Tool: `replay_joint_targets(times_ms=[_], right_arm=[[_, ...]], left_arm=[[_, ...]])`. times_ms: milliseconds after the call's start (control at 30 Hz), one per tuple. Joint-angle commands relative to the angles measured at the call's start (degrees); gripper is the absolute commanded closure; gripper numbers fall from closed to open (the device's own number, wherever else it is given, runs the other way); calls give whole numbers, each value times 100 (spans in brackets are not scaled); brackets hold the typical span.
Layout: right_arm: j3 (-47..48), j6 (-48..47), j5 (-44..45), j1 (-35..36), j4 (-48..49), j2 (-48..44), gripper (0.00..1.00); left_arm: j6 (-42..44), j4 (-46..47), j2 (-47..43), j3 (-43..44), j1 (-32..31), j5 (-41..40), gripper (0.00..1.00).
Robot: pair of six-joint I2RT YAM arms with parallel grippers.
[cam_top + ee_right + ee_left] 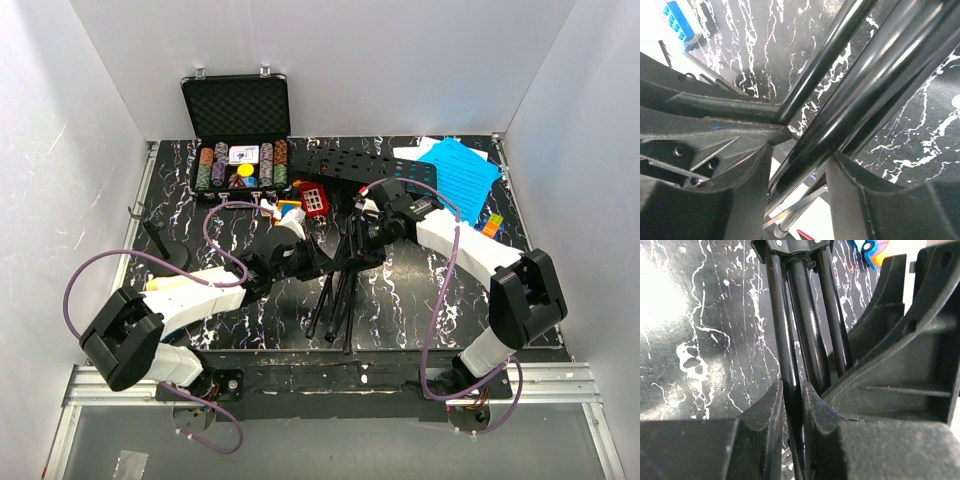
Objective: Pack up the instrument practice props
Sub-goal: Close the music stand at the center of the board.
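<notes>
You: left gripper (792, 395) clamping thin leg of music stand (345, 166), stand held up off the table, in front and to the right of poker chip case (236, 108). Right gripper (800, 170) straddling its pole, jaws standing apart, gap showing.

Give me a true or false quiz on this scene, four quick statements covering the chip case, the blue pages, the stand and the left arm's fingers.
1. The poker chip case is open. True.
2. The blue pages lie at the table's back left. False: back right.
3. The left fingers pinch a stand leg. True.
4. The music stand stands upright. False: it is held aslant off the table, its legs folded together.
</notes>
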Motion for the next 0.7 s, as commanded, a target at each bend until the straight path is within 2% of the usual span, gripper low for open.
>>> replay_joint_targets(times_ms=[0,267,433,567,667], right_arm=[[215,-251,598,-38,266,-227,43],[399,-207,651,-65,11,-728,29],[453,-224,669,-126,-209,-1097,26],[-309,-102,896,-196,18,-1615,23],[-1232,284,942,-380,807,-2090,15]], left_arm=[[19,1835,-720,120,-205,824,100],[204,1642,-738,-135,-214,613,100],[195,1607,-755,-408,-214,420,100],[239,1580,-834,-522,-205,244,100],[248,1598,-843,-575,-205,174,100]])
